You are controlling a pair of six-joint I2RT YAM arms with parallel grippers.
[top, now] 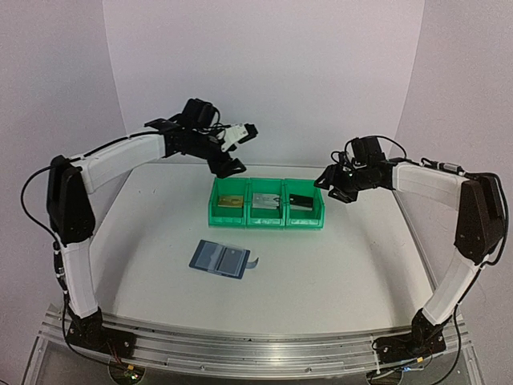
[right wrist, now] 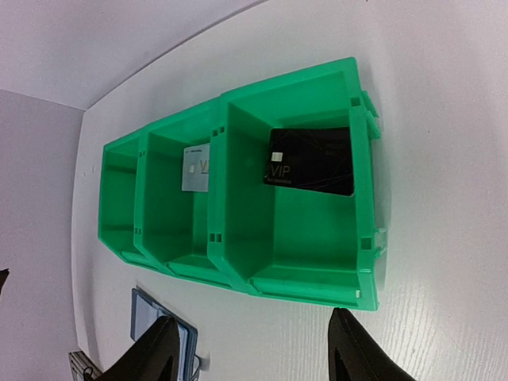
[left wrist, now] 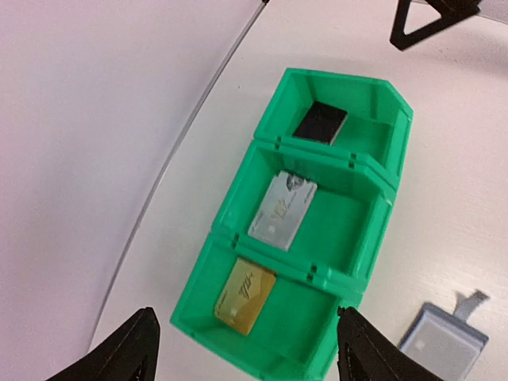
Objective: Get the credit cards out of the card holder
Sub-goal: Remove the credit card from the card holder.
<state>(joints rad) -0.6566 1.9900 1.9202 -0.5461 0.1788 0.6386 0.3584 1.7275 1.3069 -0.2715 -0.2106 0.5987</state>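
The blue card holder (top: pixel 222 258) lies open on the table in front of the green bins (top: pixel 267 220); it also shows in the left wrist view (left wrist: pixel 441 341) and the right wrist view (right wrist: pixel 151 313). A tan-gold card (left wrist: pixel 244 295) lies in the left bin, a silver-grey card (left wrist: pixel 282 209) in the middle bin, a black card (right wrist: pixel 310 161) in the right bin. My left gripper (top: pixel 236 150) is open and empty above the left bin's back. My right gripper (top: pixel 334 186) is open and empty just right of the bins.
The three green bins are joined in a row at the table's middle back. White walls close the table at the back and sides. The right arm's fingers (left wrist: pixel 432 20) show at the top of the left wrist view.
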